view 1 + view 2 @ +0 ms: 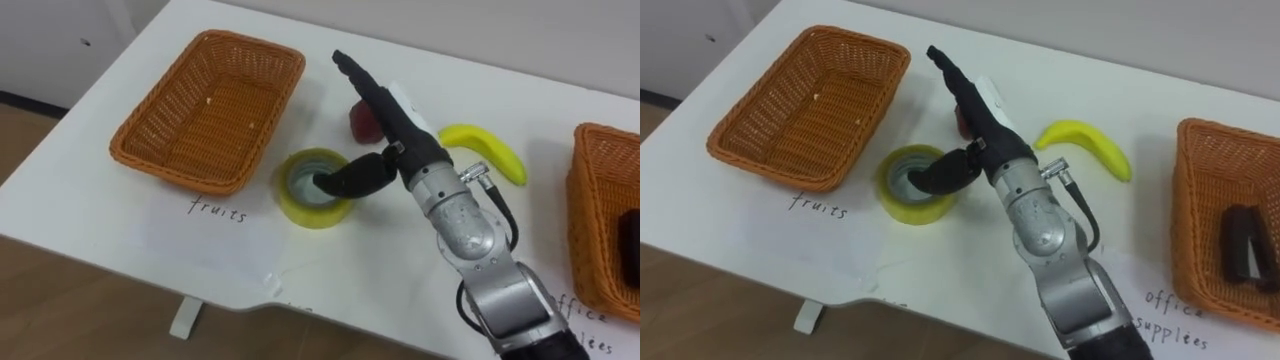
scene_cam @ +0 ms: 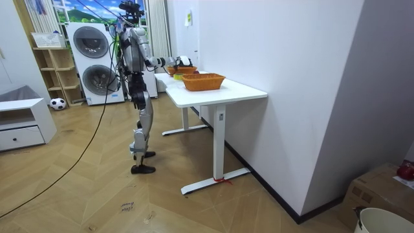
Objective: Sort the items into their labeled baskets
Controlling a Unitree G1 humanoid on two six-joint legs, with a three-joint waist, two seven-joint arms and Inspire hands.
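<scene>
Early days: the right hand point(image 1: 395, 125) is hovering with straight fingers over the yellow tape roll point(image 1: 300, 207) on the counter point(image 1: 120, 230), thumb above the hole. The banana point(image 1: 490, 150) and red fruit point(image 1: 360, 122) are lying loose, and the fruits basket point(image 1: 160, 155) is sitting empty.

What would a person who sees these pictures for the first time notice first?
The right hand reaches over the white table, fingers straight, its thumb above the hole of a yellow tape roll. Just beyond it lie a red fruit and a banana, while the left basket holds no fruit yet.
</scene>
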